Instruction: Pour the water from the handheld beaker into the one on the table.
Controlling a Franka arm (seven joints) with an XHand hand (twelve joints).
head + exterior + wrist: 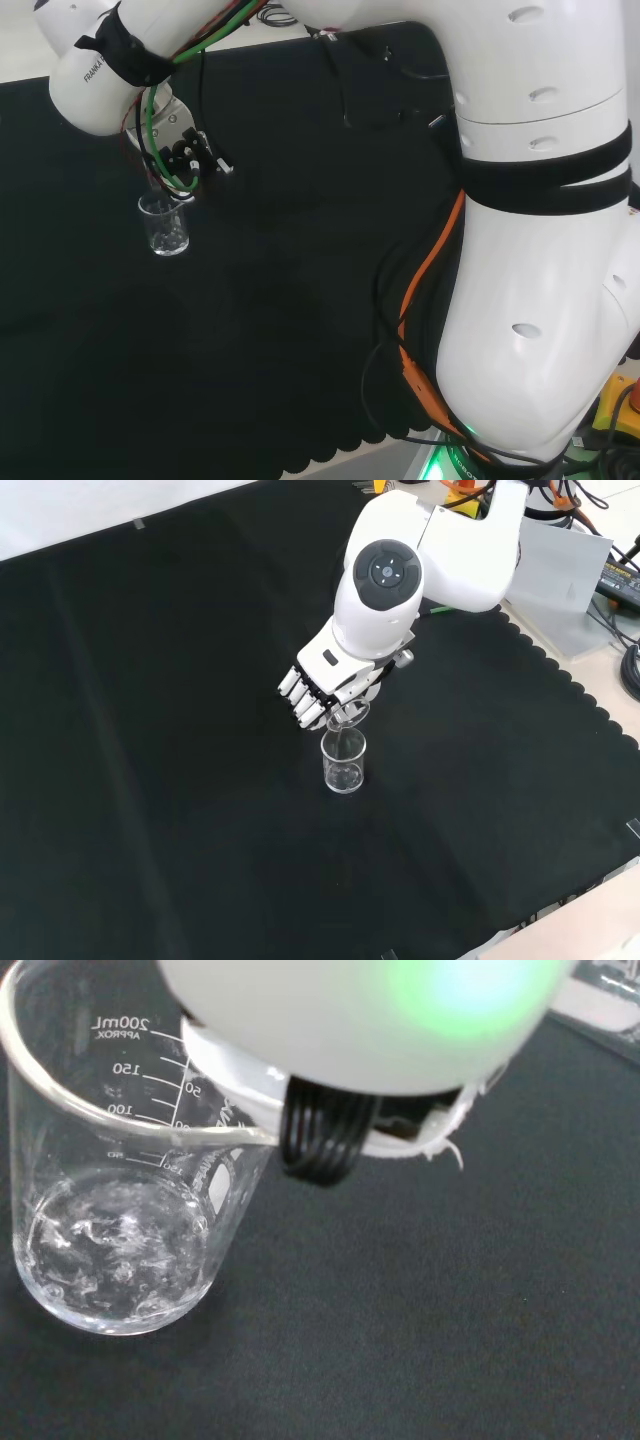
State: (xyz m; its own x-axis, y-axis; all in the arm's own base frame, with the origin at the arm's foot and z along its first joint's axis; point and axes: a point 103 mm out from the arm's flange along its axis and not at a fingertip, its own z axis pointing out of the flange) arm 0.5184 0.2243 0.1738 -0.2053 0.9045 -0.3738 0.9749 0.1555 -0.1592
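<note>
The standing beaker [343,763] is the reference item. It is a clear graduated glass vessel standing upright on the counter [150,730], which is covered with black cloth. In the front view it sits near the middle of the cloth; in the head view [164,224] it stands toward the left part of the cloth. In the wrist view [120,1180] the bottom of this beaker shows rippled, glinting water, shallow against the printed scale on its wall.

Directly above the standing beaker is the handheld beaker [350,716], also clear glass. In the front view it is tilted, with its rim down over the mouth of the standing beaker. Whether the two rims touch cannot be told. How much water the handheld beaker contains cannot be told.

The robot hand [325,685] is above the standing beaker and slightly to its left in the front view. Its white fingers [300,695] are curled around the handheld beaker, so it is closed on that vessel. In the head view the robot hand [180,150] is just above the rim of the standing beaker, with green and black cables running along the wrist.

The white arm link with a round grey cap [390,570] is above the robot hand in the front view, farther from the standing beaker.
</note>
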